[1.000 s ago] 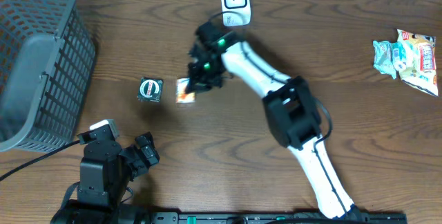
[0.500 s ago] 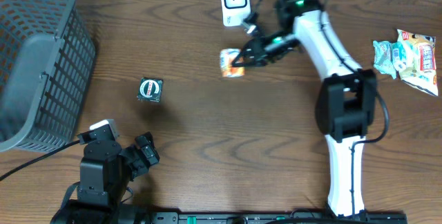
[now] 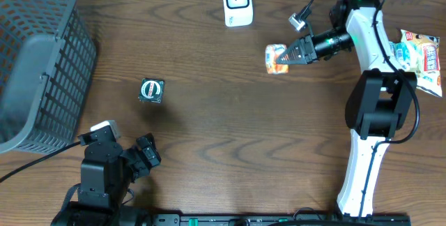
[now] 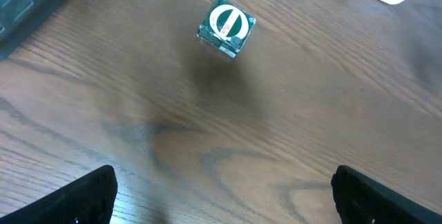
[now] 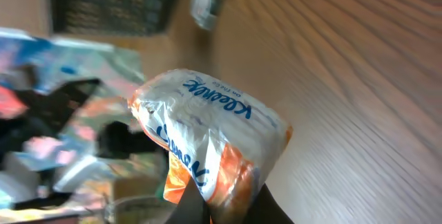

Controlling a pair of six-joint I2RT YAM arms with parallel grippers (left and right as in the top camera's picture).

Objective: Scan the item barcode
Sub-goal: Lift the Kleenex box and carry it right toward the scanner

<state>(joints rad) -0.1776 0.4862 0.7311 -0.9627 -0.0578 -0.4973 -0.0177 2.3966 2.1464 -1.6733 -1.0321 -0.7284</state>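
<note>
Overhead looks straight down over the table (image 3: pixel 230 142); left wrist, nearer, shares its green box (image 4: pixel 226 27); right wrist closest.

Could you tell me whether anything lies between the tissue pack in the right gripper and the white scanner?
Nothing visible does. The right gripper holds the tissue pack, and only bare table shows between it and the scanner; the green box sits well away from that path.
</note>
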